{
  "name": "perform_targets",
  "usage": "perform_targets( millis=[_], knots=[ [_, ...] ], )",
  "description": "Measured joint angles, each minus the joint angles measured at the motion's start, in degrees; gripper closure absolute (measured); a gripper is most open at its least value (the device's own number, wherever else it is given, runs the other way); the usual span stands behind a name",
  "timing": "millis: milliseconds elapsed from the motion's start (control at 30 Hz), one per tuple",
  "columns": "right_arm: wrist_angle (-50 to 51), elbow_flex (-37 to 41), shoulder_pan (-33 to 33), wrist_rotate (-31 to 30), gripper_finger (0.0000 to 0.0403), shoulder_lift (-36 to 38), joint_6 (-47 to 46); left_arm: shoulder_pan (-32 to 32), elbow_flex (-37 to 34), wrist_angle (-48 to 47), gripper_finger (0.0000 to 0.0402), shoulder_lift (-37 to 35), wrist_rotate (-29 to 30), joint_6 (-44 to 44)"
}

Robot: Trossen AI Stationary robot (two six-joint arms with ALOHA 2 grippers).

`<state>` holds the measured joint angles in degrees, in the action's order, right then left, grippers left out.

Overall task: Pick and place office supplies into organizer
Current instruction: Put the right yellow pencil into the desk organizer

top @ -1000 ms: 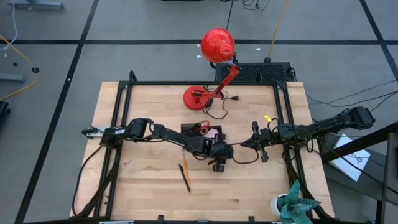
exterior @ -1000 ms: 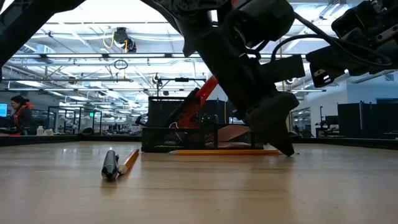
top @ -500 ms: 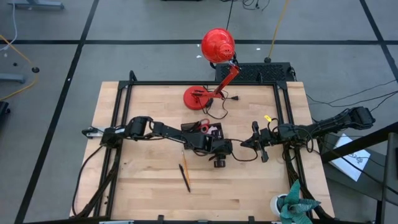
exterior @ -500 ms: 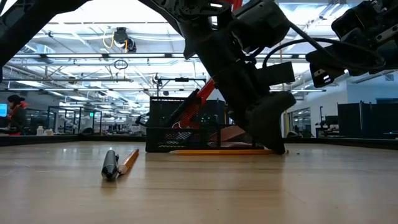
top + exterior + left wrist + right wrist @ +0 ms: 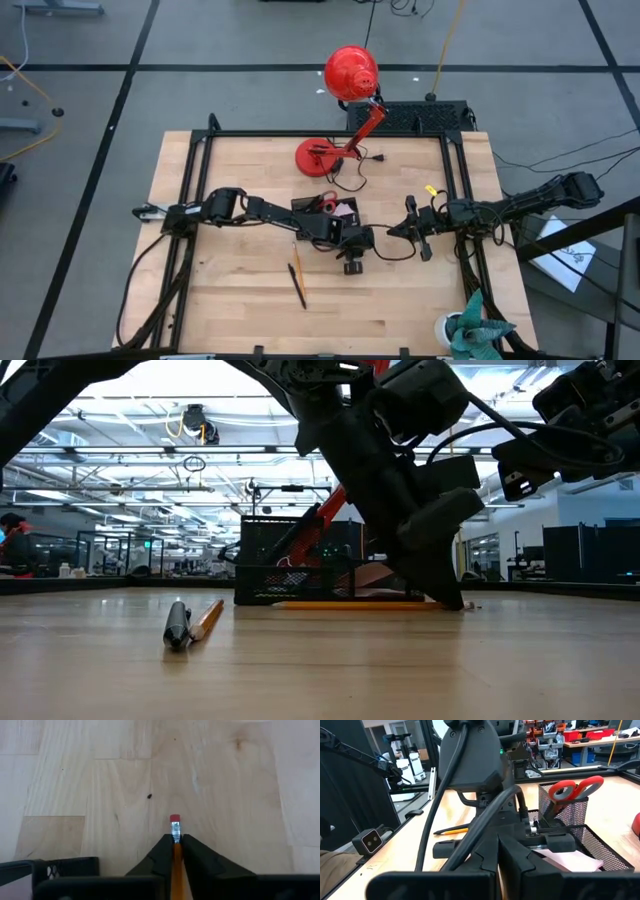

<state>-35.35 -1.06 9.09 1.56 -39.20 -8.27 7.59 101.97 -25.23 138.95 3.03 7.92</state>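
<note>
Organizer [image 5: 580, 827] just behind left gripper [image 5: 175, 851], holding red-handled scissors [image 5: 572, 787] and pink pad [image 5: 567, 860]. Fingers clamped on orange pencil [image 5: 175, 832] lying on wooden table [image 5: 230, 300]. Right gripper [image 5: 412, 220] nearby, fingers pressed together, empty.

2 dark jointed arms [image 5: 265, 212] trail black cables, ending in angular fingers.
</note>
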Motion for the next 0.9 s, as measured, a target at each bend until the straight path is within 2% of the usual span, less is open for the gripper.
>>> perform_targets(
  millis=[133,267,400,667,900],
  knots=[
    [-0.04,0.0,0.0,-0.02,0.0399,0.01,0.0,0.02,0.0,-0.04,0.0391,0.0,0.26,-0.11],
    [-0.04,0.0,0.0,0.0,0.0399,0.0,0.07,0.56,-0.01,0.13,0.0382,-0.01,1.45,-1.65],
    [-0.08,0.0,0.02,0.0,0.0399,0.02,0.13,1.34,-0.5,1.69,0.0393,-1.41,2.43,-3.88],
    [-0.46,0.0,0.02,0.03,0.0399,0.04,0.09,3.15,-0.94,4.26,0.0382,-5.82,0.44,-7.83],
    [-0.65,0.0,0.02,0.09,0.0399,0.06,0.02,4.11,-0.7,4.47,0.04,-11.1,2.54,-10.88]
  ],
)
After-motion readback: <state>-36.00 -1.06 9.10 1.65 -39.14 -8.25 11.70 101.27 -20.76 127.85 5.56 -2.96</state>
